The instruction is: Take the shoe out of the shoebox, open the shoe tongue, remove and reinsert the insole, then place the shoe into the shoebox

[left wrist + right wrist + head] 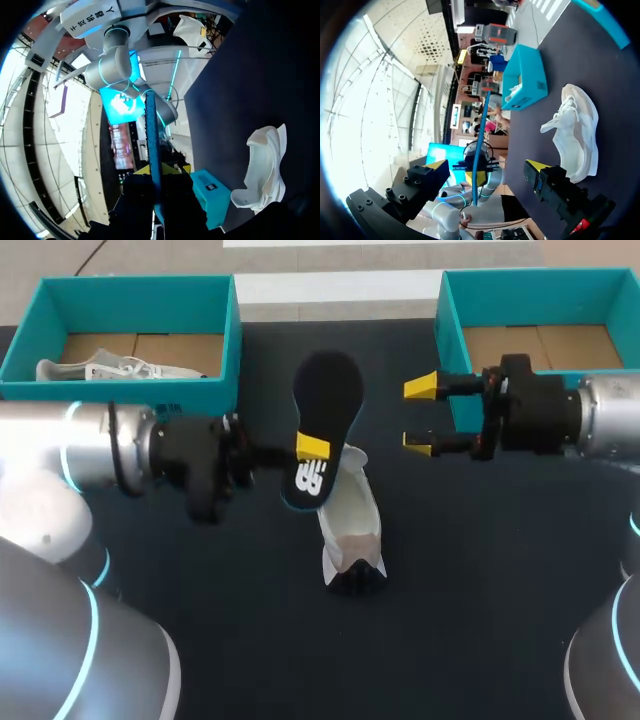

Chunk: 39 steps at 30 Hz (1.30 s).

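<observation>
Nearest you, just below the middle of the head view, the white low-top sports shoe (352, 525) lies on the dark tabletop (480, 590), outside both boxes. Its end toward the lower edge of the frame looks dark.

Just above it in the frame, your left hand (312, 448) comes in from the left and pinches the black oval foam insole (327, 390) across its narrower part, with one yellow fingertip (313, 447) showing on the insole's face. The insole is held roughly flat. In the left wrist view it is a thin strip running straight out between the fingers, with the shoe off to one side on the tabletop.

At centre right, your right hand (420, 416) hangs with its fingers spread wide and nothing between them, facing the insole.

Farthest away, a teal open cardboard shoebox (130, 390) sits at the upper left with a second white shoe (100, 368) inside. A matching teal shoebox (452, 340) sits at the upper right, its brown floor showing.
</observation>
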Motion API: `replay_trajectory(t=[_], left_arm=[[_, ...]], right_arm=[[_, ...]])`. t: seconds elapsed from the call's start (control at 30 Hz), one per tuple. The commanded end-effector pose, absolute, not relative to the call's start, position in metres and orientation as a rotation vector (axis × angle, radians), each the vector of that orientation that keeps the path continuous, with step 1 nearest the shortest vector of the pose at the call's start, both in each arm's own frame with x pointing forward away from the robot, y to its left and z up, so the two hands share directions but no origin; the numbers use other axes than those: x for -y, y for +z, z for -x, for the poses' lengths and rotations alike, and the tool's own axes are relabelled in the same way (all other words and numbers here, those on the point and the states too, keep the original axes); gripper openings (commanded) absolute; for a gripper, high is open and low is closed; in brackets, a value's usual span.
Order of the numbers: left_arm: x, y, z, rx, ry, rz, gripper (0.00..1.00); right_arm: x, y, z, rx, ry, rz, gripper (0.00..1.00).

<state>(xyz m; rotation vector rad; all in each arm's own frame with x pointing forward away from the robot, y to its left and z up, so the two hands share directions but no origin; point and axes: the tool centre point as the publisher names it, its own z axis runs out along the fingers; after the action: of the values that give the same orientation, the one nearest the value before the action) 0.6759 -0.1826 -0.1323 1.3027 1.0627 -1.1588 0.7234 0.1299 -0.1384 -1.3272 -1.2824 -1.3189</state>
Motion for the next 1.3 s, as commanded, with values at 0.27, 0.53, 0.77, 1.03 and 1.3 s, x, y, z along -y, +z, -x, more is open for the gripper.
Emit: replay_trajectory(t=[0.27,0.53,0.77,1.03,1.3], left_arm=[[0.213,-0.144,-0.673,-1.035,-1.15,-1.243,0.0],[0.231,-0.149,-0.671,-1.018,-1.16,-1.237,0.0],[0.241,-0.15,-0.668,-1.011,-1.169,-1.233,0.0],[0.244,-0.152,-0.665,-1.009,-1.179,-1.236,0.0],[0.246,-0.15,-0.663,-1.007,-1.182,-1.234,0.0]], right_arm=[[-0.151,-0.138,-0.733,1.304,-1.256,1.324,1.0],[-0.158,-0.143,-0.736,1.307,-1.237,1.318,0.53],[-0.159,-0.147,-0.735,1.3,-1.226,1.319,0.36],[-0.161,-0.149,-0.735,1.291,-1.211,1.304,0.13],[-0.16,-0.151,-0.734,1.285,-1.212,1.303,0.0]])
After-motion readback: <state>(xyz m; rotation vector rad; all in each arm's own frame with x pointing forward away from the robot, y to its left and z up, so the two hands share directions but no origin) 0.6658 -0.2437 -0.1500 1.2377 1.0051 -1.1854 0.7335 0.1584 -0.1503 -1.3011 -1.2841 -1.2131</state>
